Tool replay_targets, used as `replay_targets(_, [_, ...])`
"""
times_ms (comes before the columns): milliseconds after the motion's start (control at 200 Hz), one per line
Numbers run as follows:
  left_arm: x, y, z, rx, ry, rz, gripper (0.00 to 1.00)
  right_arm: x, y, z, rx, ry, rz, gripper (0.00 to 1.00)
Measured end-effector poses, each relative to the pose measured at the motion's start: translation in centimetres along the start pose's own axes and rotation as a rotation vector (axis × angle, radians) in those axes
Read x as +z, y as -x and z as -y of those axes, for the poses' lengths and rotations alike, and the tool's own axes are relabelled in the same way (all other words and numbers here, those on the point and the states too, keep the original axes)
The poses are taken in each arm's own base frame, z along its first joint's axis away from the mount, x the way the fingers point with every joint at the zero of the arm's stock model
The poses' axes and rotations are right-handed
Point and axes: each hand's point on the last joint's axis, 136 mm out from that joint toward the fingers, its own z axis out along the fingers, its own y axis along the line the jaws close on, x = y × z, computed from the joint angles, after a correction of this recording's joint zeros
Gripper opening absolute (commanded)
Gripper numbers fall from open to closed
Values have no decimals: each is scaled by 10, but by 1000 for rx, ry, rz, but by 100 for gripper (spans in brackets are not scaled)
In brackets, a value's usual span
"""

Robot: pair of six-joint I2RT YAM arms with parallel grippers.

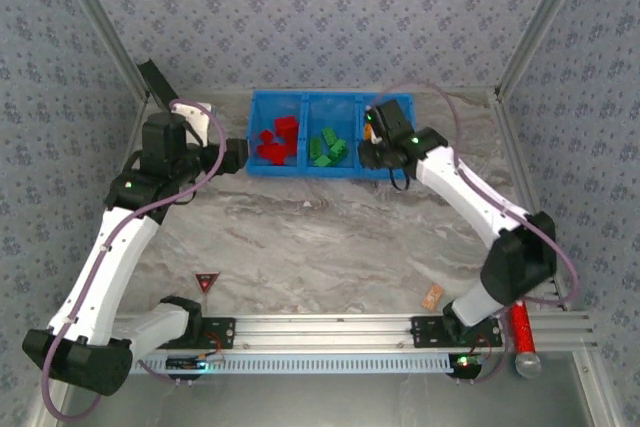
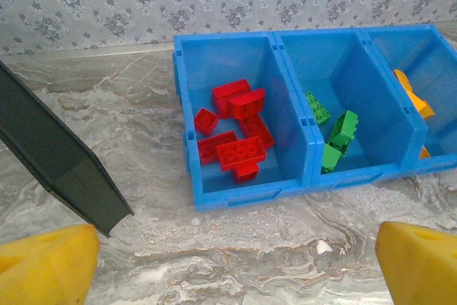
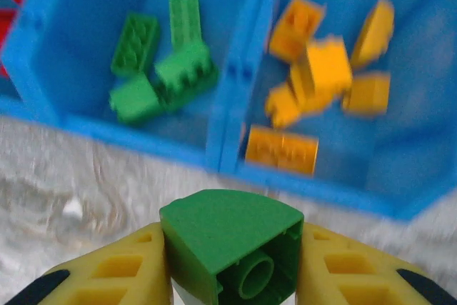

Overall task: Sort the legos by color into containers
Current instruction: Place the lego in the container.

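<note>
The blue three-compartment tray (image 1: 300, 171) stands at the back of the table. Red legos (image 2: 239, 141) lie in its left compartment, green legos (image 3: 161, 69) in the middle one, orange-yellow legos (image 3: 321, 69) in the right one. My right gripper (image 3: 232, 266) hovers just in front of the tray (image 3: 243, 83), near the divider between the green and orange compartments. It is shut on a green brick with a rounded top (image 3: 221, 233). My left gripper (image 2: 232, 276) is open with nothing in it, high over the marble in front of the tray's left end (image 2: 250, 192).
A black flat strip (image 2: 57, 162) leans at the back left, close to my left gripper. A red triangular sign (image 1: 207, 281) and a small tan block (image 1: 432, 297) lie near the front rail. A red cylinder (image 1: 522, 332) lies at the front right.
</note>
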Motion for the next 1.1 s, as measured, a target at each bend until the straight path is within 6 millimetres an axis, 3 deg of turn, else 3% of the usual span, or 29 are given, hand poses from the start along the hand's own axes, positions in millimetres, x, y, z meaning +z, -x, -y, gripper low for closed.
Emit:
replay_targets(125, [0,0,0,9,0,0,99,25,41,-19,-142,-19,82,44])
replay_targets(350, [0,0,0,11,0,0,99,90,72,-43,-336,-55,108,47])
replay_targets(525, [1,-1,-2,11,12,-5,99,139,80,-48,-429,-96,87,47])
replay_targets(765, [12,-8,-6,16,29,-42,99,188,61,-43,-485,-109,30,47])
replay_targets(950, [23,-14,-7,20,37,-78,99,209,64,-34,-482,-119,22,49])
replay_targets(1104, [30,-18,-9,23,45,-102,99,213,75,-28,-469,-115,39,56])
